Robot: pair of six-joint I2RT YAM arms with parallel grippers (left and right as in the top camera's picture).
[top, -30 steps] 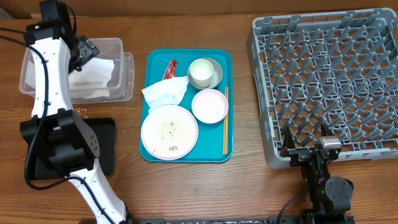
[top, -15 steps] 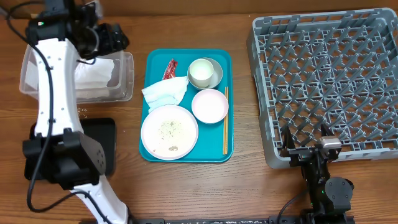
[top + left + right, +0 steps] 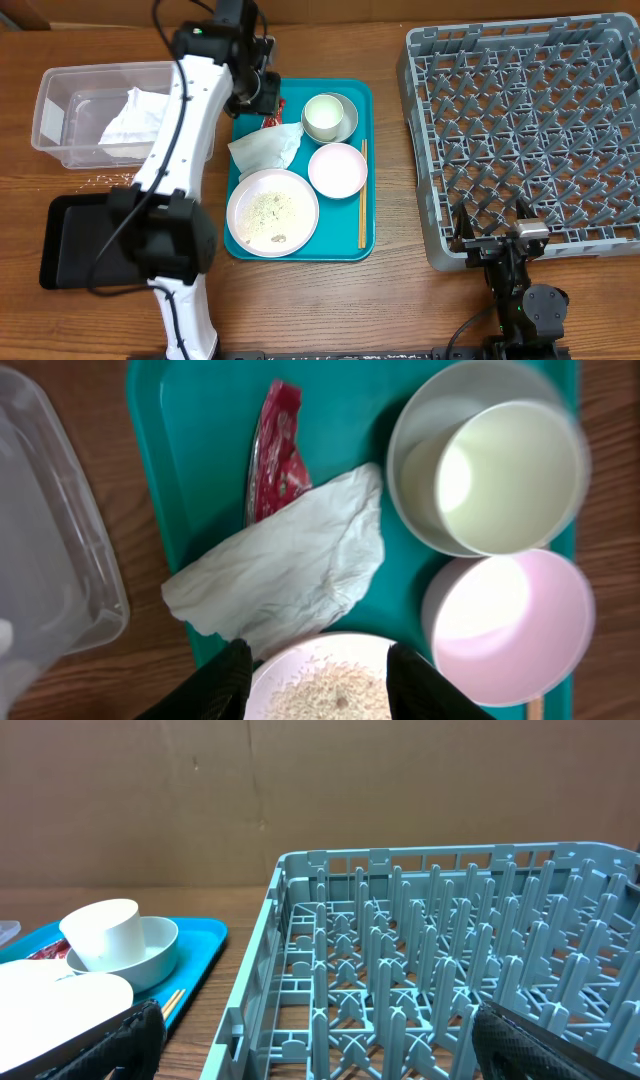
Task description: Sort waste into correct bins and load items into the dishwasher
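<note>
Over the teal tray, left hand

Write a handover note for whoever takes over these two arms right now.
Left tool: open, empty, over the teal tray near the second napkin and red wrapper.
Right tool: open, empty, beside the dish rack.
Done: first napkin lies in the clear tub.
Left: second napkin, wrapper and rice on the plate go to the tub or black tray. Then plate, pink bowl, cup, grey-green bowl and chopsticks go into the rack, which holds no dishes.
</note>
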